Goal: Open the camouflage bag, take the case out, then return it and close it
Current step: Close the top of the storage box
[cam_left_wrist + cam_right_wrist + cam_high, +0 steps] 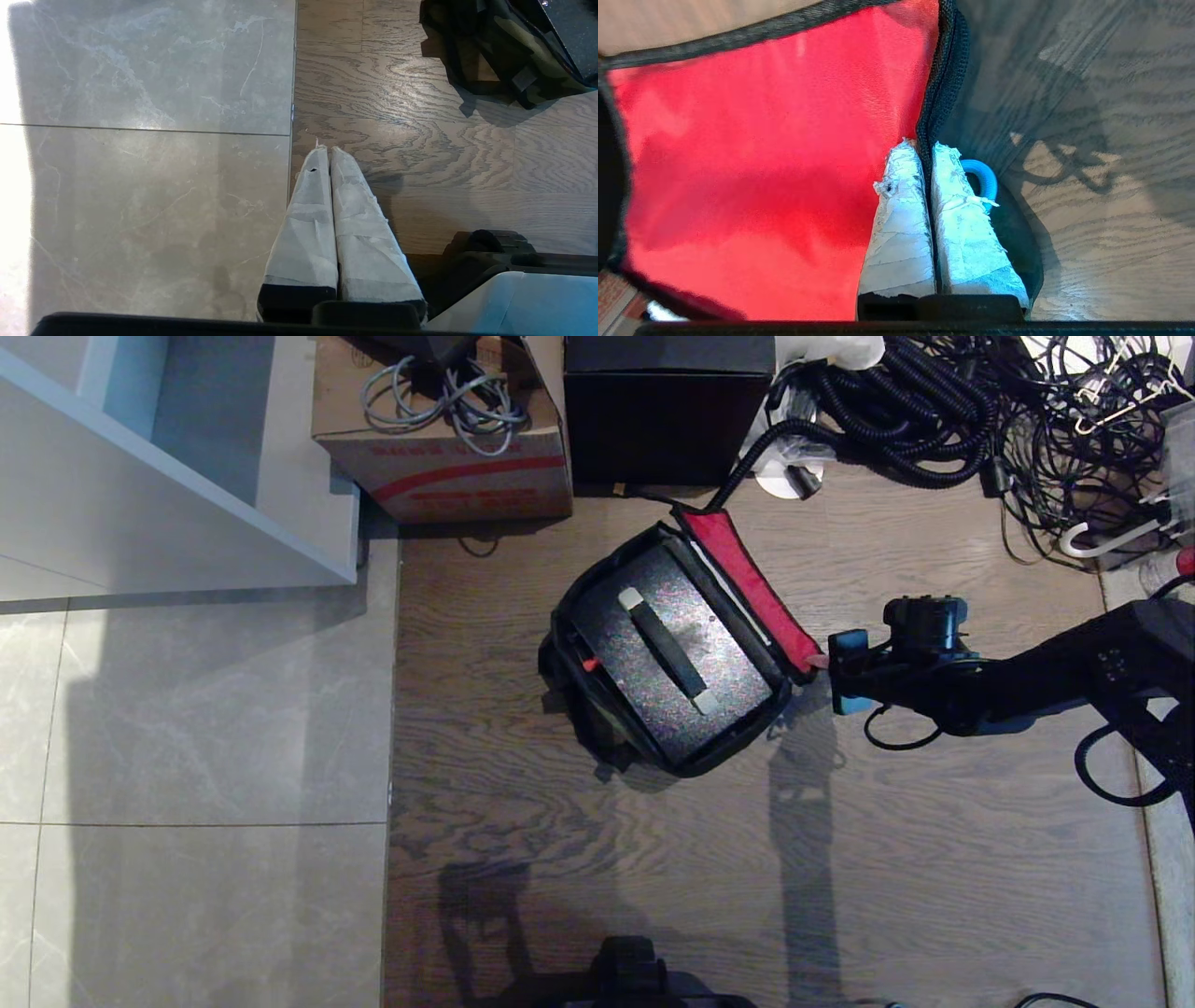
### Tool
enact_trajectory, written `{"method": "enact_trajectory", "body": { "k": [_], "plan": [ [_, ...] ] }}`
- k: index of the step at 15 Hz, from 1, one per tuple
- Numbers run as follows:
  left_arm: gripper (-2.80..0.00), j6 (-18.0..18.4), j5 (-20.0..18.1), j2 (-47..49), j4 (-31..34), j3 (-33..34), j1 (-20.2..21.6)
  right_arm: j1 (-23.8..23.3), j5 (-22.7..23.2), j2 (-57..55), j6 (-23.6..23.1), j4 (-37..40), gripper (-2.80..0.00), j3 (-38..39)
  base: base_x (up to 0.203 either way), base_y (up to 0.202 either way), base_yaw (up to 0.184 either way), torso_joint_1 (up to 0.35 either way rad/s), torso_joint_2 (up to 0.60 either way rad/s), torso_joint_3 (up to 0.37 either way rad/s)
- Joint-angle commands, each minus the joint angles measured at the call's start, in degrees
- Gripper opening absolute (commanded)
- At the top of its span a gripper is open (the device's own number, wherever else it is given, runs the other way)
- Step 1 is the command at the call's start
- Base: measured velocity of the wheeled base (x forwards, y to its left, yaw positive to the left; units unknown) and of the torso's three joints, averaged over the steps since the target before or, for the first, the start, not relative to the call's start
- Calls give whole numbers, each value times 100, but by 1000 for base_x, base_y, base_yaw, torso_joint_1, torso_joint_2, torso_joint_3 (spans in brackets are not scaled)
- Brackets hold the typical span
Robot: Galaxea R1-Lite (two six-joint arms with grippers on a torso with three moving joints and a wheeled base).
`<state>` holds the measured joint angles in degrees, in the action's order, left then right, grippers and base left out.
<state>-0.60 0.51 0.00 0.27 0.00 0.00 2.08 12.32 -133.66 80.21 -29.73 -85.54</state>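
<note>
The camouflage bag (607,728) sits open on the wooden floor (653,877), near the middle of the head view, with the case (672,653) lying inside it. The lid (747,588), its red lining facing up, is folded back along the bag's right side. The right gripper (822,661) is at the near end of that lid, on the bag's right, reaching in from the right edge of the view. In the right wrist view its two wrapped fingers (901,224) are pressed together on the black zipper edge (943,84) of the lid, red lining on one side and bare floor on the other; a small blue ring (985,179) shows just beside one finger. So the right gripper is clamped on the lid's edge.

The case lies flat with its handle (667,651) upward. Its long axis, like the handle's, runs diagonally from far left to near right, both ends of the handle silver. A small red part (590,664) shows at the case's left side.

The left gripper (327,154) hangs apart over the seam between grey tiles (140,186) and wood, its fingers together and holding nothing.

Beyond the bag stand a cardboard box (443,439) with cables on it, a black box (667,411) and a heap of black cables (980,420)
</note>
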Motion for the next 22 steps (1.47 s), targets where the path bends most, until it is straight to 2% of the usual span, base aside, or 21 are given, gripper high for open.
{"method": "enact_trajectory", "body": {
  "k": [1,3,6,8,11,15,17,22],
  "plan": [
    [-280,-2,2,-9,0,0,0,-4,-27,418,-95,-24,-280,276,0,0,0,0,0,0],
    [-280,-2,2,-9,0,0,0,-4,-45,843,-699,-32,-280,850,0,0,0,0,0,0],
    [-280,-2,2,-9,0,0,0,22,-82,1722,-1960,-135,-280,1925,0,0,0,0,0,0],
    [-280,-2,2,-9,0,0,0,166,-129,2252,-2645,-512,-280,2498,0,0,0,0,0,0],
    [-280,-2,2,-9,0,0,0,599,-186,2914,-3848,-1115,-280,3154,0,0,0,0,0,0],
    [-280,-2,2,-9,0,0,0,1427,-512,3221,-5179,-1180,-280,4072,0,0,0,0,0,0],
    [-280,-2,2,-9,0,0,0,1732,-583,3272,-5582,-1214,-280,4240,0,0,0,0,0,0],
    [-280,-2,2,-9,0,0,0,1883,-794,3181,-6234,-1229,-280,4219,0,0,0,0,0,0]
  ]
}}
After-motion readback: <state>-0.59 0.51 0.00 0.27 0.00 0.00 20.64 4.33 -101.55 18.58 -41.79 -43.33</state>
